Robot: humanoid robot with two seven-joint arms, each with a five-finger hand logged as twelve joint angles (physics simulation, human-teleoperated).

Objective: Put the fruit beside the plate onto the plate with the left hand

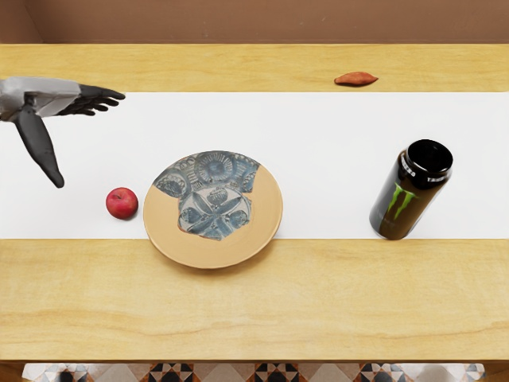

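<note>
A small red apple point(122, 203) lies on the white runner just left of the plate point(262, 231), a tan dish with a grey-blue patterned centre. My left hand point(67, 119) comes in from the left edge, above and to the left of the apple. Its fingers are spread, the thumb points down, and it holds nothing. A clear gap separates the hand from the apple. The right arm does not show.
A black energy-drink can point(409, 191) stands upright at the right on the runner. A reddish sweet potato point(355, 78) lies on the wooden tabletop at the back right. Bare wood runs along the front of the table.
</note>
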